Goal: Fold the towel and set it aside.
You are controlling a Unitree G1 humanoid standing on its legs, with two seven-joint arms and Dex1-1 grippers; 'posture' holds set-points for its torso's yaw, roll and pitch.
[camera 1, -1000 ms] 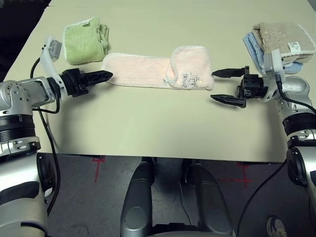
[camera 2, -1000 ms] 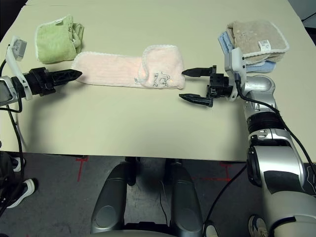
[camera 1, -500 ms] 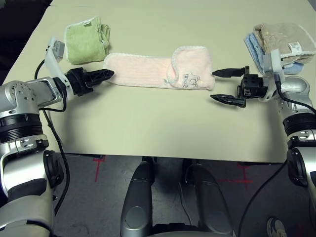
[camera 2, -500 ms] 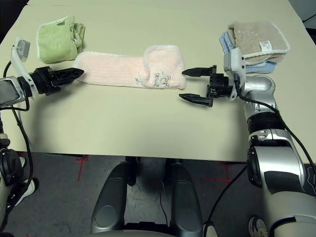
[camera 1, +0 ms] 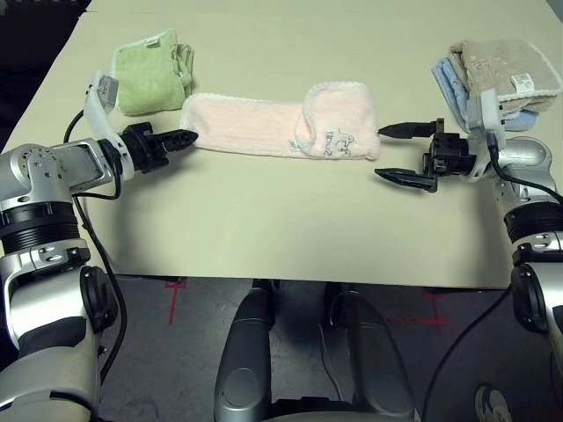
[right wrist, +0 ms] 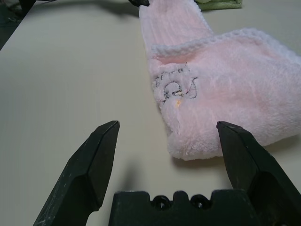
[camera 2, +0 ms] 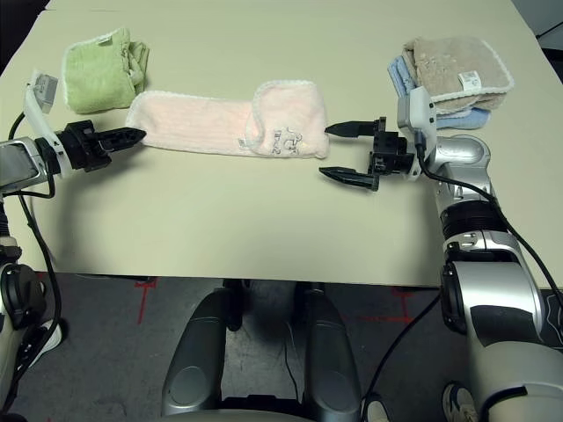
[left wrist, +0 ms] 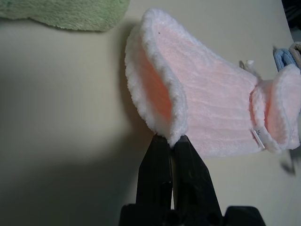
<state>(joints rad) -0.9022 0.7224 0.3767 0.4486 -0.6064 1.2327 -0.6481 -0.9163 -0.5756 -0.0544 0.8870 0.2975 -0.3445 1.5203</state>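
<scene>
At twelve o'clock on our tabletop (camera 1: 290,220), the pink towel (camera 1: 246,126) has its left edge clenched in our left gripper (left wrist: 171,139); our released right gripper (camera 1: 380,151) partly hides blue cloth (camera 1: 519,120).

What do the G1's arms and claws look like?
Silver forearm segments with black ribbed joint bands and pale upper sections. The left claw and right claw each have two black, tapering, pointed fingers on a black block. White bracket behind each claw carries a small camera-like module; black cables loop along both arms.
</scene>
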